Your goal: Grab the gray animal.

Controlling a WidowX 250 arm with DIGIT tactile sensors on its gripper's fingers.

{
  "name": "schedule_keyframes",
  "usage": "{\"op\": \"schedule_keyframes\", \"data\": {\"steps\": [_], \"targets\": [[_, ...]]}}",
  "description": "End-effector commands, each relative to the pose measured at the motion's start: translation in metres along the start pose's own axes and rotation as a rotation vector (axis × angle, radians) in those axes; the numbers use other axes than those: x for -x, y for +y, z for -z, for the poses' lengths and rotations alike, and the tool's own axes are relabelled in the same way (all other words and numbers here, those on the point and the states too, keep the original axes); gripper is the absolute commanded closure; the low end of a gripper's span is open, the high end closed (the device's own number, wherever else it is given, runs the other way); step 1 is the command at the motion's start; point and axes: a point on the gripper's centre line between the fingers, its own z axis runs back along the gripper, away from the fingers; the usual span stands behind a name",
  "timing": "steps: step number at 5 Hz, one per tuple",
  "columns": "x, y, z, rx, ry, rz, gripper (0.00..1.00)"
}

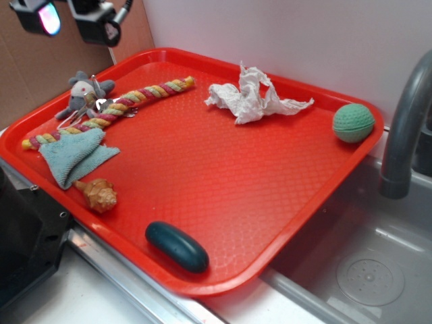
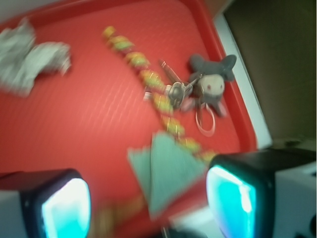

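Approach step, nothing grabbed yet. Claw (image 2: 148, 203) hangs wide and empty above the red tray (image 1: 223, 202). Gray animal (image 1: 84, 94) lies at the tray's far left corner, just beside the rope (image 1: 115, 111), ahead of the claw. Next: likely move over it, descend, close.

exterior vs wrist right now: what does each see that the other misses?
Exterior only: green ball, seashell, dark teal oval, faucet beside the tray. Wrist only: the key ring close up. Both: gray animal at the red tray edge, braided rope, light-blue cloth, crumpled paper.
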Motion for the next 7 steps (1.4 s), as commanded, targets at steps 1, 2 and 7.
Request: {"op": "schedule_keyframes", "data": {"steps": [1, 2, 7], "targets": [[-0.014, 0.042, 0.037, -0.004, -0.134, -0.458, 0.00], [-0.020, 0.056, 0.049, -0.011, -0.151, -0.453, 0.00], [-0.070, 0.081, 0.092, -0.039, -0.132, -0.456, 0.00]]}}
